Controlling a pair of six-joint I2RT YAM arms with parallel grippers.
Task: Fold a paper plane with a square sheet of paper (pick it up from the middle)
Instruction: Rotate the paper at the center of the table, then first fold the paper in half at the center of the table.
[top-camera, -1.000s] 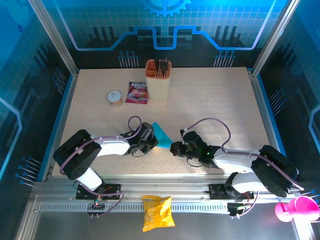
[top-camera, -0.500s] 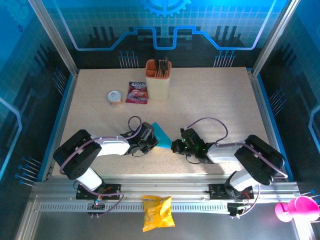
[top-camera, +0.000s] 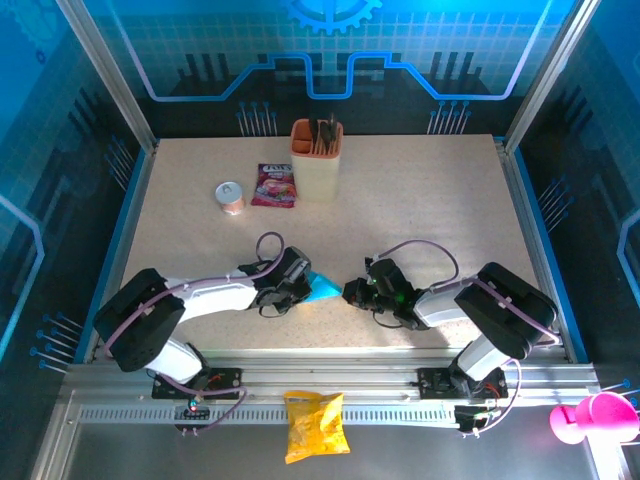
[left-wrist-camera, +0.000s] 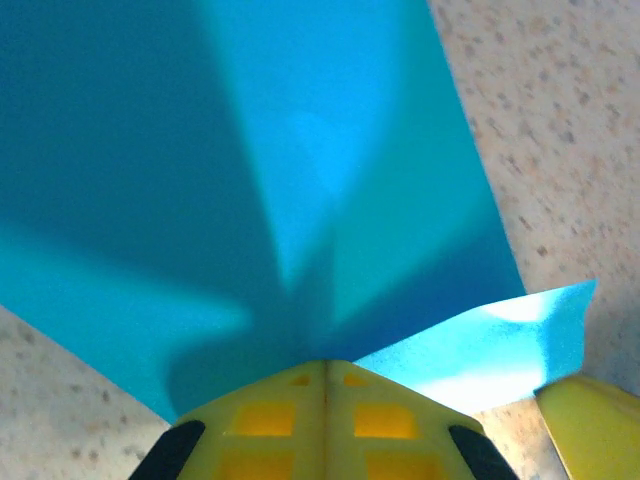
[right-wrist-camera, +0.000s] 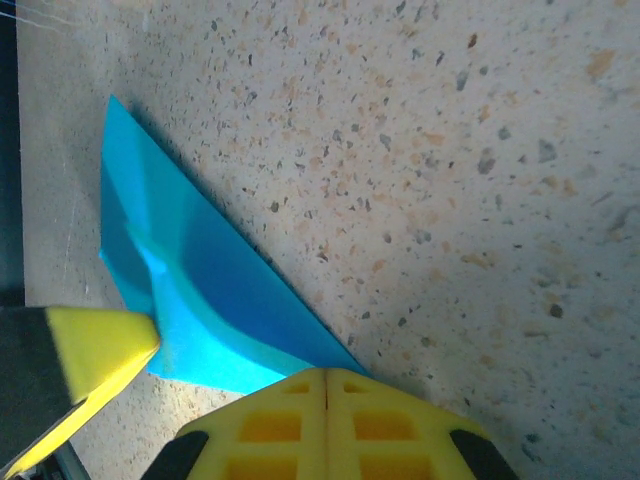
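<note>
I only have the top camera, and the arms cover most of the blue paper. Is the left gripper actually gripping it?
Observer: Yes. In the left wrist view the left gripper is shut, and the square sheet of paper spreads out from its closed tips.
Operator: Is the paper flat there?
Observer: No. Creases fan out from the grip, and one lighter corner sticks out to the right.
Operator: And the right gripper?
Observer: In the right wrist view the right gripper is shut, with its tips at the near corner of the paper. The paper lies as a pointed wedge over the table. I cannot tell whether that corner is pinched.
</note>
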